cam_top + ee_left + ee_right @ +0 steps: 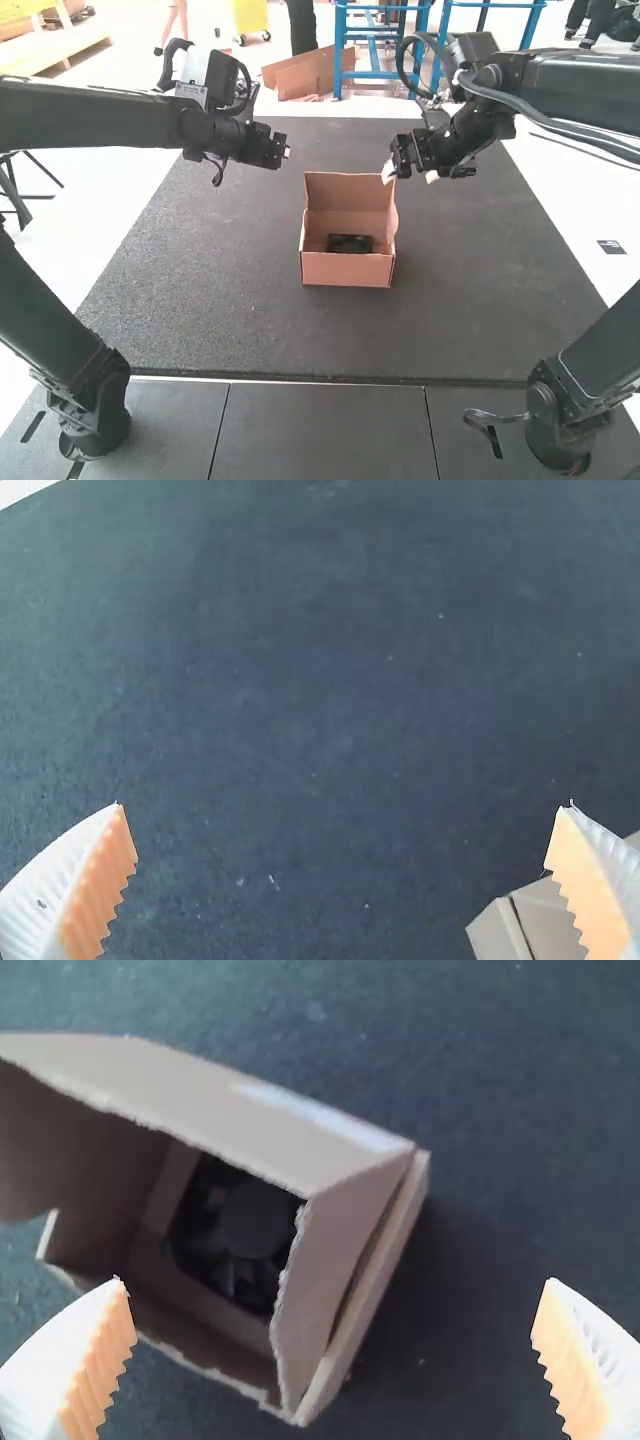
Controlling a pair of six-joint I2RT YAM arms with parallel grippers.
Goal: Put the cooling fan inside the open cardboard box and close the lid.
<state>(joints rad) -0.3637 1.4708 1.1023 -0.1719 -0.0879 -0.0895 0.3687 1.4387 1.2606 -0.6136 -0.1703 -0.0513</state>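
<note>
An open cardboard box (347, 255) stands on the dark mat near the middle, its lid (348, 191) raised at the back. The black cooling fan (349, 243) lies inside it, also seen through the opening in the right wrist view as the fan (238, 1240) within the box (340, 1270). My right gripper (403, 160) hovers open above the box's back right corner, holding nothing. My left gripper (281, 151) hangs open over the mat to the back left of the box; a corner of the box (520, 930) shows between its fingers (98, 880).
The dark mat (200, 290) covers most of the table, with pale floor on both sides. Other cardboard pieces (305, 70) lie beyond the mat's far edge. A small black tag (611, 246) lies at the right.
</note>
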